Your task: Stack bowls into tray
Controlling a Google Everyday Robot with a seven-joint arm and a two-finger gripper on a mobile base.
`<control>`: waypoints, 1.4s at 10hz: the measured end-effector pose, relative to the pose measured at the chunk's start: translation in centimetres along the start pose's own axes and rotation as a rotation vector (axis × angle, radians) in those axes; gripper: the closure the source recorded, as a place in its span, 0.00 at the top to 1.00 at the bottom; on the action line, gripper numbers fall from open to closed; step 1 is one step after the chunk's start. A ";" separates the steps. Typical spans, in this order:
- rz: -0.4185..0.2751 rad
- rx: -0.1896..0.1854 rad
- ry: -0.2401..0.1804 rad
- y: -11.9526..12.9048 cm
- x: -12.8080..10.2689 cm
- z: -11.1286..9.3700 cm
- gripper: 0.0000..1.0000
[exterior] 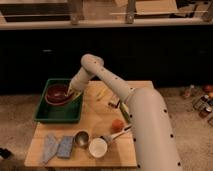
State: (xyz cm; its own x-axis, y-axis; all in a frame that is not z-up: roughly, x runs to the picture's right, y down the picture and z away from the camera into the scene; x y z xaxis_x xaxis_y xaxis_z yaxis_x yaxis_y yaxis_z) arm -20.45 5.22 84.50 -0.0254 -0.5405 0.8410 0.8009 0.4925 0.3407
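The green tray (pixel 56 114) sits at the left of the wooden table. Inside it the dark maroon bowl (pixel 57 91) rests nested in the wider orange-brown bowl (pixel 54 101), whose rim shows around it. My gripper (pixel 71 92) is at the right rim of the stacked bowls, inside the tray, with the white arm reaching in from the right.
A small white bowl (pixel 97 147) and a metal cup (pixel 81 138) stand near the front edge. A blue sponge (pixel 65 146) and grey cloth (pixel 49 147) lie at front left. An orange fruit (pixel 117 124), a utensil and yellowish items (pixel 102 93) lie mid-table.
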 end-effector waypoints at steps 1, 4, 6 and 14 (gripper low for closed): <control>-0.008 0.005 0.001 0.1 0.0 0.4 0.00; -0.039 -0.003 0.006 -0.5 -0.3 1.9 0.00; -0.050 -0.027 0.011 -0.7 -0.2 2.7 0.00; -0.022 -0.114 0.099 -0.8 0.2 6.0 0.02</control>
State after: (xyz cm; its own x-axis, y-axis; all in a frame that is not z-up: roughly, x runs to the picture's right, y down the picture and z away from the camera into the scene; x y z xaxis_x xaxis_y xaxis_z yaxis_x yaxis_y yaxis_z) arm -24.72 8.82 86.91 0.0113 -0.6177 0.7863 0.8635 0.4025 0.3038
